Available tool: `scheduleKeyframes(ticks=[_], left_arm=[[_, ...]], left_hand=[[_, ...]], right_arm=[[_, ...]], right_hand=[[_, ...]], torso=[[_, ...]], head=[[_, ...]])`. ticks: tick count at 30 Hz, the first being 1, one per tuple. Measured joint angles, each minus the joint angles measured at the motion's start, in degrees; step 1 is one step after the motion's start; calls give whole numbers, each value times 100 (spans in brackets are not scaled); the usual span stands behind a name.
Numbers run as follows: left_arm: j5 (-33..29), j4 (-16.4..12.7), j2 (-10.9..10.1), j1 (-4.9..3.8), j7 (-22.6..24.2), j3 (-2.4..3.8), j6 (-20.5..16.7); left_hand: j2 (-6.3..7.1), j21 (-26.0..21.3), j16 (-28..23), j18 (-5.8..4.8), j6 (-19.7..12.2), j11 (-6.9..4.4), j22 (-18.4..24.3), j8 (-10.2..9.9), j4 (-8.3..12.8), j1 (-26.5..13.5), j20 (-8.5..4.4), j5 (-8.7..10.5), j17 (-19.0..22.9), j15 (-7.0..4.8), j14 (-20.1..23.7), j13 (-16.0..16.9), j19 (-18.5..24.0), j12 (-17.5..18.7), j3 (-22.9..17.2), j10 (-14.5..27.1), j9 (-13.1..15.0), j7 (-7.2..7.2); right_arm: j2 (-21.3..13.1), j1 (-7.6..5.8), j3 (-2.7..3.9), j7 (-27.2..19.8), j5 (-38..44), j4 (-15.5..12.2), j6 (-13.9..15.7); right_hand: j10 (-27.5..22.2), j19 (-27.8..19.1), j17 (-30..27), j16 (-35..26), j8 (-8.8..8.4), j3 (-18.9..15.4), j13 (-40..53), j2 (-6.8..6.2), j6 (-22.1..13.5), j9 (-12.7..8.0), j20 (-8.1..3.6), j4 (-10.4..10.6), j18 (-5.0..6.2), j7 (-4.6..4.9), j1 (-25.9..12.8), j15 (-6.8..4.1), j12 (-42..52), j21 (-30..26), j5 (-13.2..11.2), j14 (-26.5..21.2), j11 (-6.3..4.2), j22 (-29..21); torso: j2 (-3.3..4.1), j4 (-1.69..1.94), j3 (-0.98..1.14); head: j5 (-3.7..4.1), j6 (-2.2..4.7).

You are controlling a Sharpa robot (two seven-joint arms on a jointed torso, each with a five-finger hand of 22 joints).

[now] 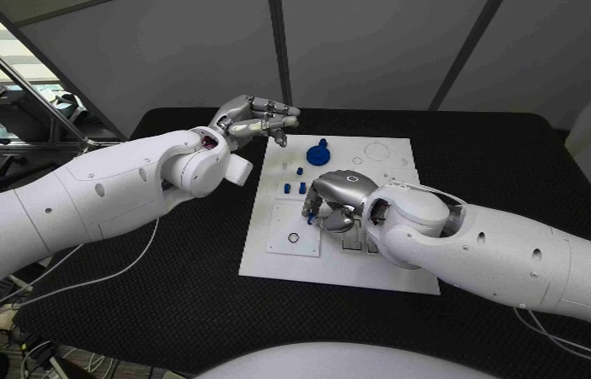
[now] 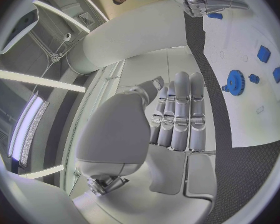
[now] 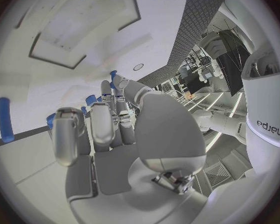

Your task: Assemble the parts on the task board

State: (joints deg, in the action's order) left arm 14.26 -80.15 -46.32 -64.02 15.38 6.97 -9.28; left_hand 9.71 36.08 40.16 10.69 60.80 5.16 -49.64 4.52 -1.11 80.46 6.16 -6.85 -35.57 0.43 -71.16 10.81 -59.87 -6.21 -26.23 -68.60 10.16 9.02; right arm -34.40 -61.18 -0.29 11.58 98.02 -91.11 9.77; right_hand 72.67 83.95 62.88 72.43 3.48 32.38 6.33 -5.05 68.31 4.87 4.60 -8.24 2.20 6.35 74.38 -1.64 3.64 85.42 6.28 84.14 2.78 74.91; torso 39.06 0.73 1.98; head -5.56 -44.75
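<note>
The task board is lying mid-desk. The right hand is being held above its centre, grip unclear. The left hand is being held curled, empty, above the board's far-left corner beside the blue gear.

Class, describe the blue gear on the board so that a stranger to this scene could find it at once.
Start at the white task board in the middle of the black table. Near its far edge, just beside the left hand, sits the blue gear. It is round and toothed, and bigger than the small blue pieces lying nearer the right hand.
</note>
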Motion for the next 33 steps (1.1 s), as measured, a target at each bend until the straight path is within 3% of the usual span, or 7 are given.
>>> scheduleKeyframes(ticks=[5,15,19,22,24,25,33], left_arm=[[-1,0,0,0,-8,0,13],[-1,1,2,0,-22,0,48],[-1,2,2,0,-27,0,57],[-1,3,2,0,-31,0,64],[-1,3,2,0,-33,0,70],[-1,5,2,-1,-35,0,72],[-2,9,1,-1,-47,0,95]], left_hand=[[0,0,0,0,0,0,0,0,0,0,0,0,6,0,0,0,0,0,0,0,0,0],[0,0,0,0,0,0,-1,0,0,0,0,0,5,0,0,-1,0,0,0,0,-1,0],[0,0,0,0,0,0,-1,0,0,0,0,0,5,0,0,-1,0,0,0,0,-1,0],[0,0,0,0,0,0,-1,0,0,0,0,0,5,0,0,-1,0,0,0,0,-1,0],[0,0,0,0,0,0,-1,0,0,0,0,0,5,0,0,-1,0,0,0,0,-1,0],[0,0,-1,0,0,0,0,0,0,0,0,0,5,0,0,-1,0,0,0,0,-1,0],[0,0,-25,0,1,0,8,0,16,0,0,0,4,0,0,6,0,0,16,0,-1,0]], right_arm=[[36,-9,-67,42,38,-6,-71],[76,-33,-87,114,95,-4,-170],[85,-34,-93,117,108,7,-147],[84,-33,-104,109,109,22,-108],[81,-23,-116,97,109,30,-56],[77,-14,-119,93,108,37,-20],[-60,9,-138,-1,83,-24,472]], right_hand=[[0,0,-14,0,-2,0,1,-23,0,2,0,0,1,0,-23,0,0,0,0,0,0,0],[-1,0,-55,0,-5,0,-5,-53,0,3,0,0,0,-1,-53,0,2,0,0,0,1,0],[-212,0,-226,-120,-3,17,-60,-186,-118,-16,0,17,0,71,-233,7,7,-89,-19,-3,92,0],[-633,-30,-551,-344,0,17,-169,-358,-337,-83,78,17,1,131,-401,107,8,-375,-97,-23,172,0],[-916,-104,-730,-472,1,16,-298,-449,-483,-102,149,16,17,112,-411,150,-64,-542,-126,-67,237,0],[-978,-149,-806,-525,1,2,-294,-491,-534,-106,163,5,94,62,-396,168,-57,-609,-132,-84,254,0],[-1096,-226,-1015,-654,1,-121,-224,-534,-568,-101,204,-8,93,28,-352,176,-32,-771,-129,-92,296,0]], torso=[[-2,0,0],[-4,-1,0],[-4,-1,-1],[-7,-1,-1],[-8,-1,-2],[-8,-1,-2],[-8,-1,1]], head=[[-8,-13],[-6,-30],[-6,-26],[-7,-15],[-8,-5],[-8,1],[14,44]])
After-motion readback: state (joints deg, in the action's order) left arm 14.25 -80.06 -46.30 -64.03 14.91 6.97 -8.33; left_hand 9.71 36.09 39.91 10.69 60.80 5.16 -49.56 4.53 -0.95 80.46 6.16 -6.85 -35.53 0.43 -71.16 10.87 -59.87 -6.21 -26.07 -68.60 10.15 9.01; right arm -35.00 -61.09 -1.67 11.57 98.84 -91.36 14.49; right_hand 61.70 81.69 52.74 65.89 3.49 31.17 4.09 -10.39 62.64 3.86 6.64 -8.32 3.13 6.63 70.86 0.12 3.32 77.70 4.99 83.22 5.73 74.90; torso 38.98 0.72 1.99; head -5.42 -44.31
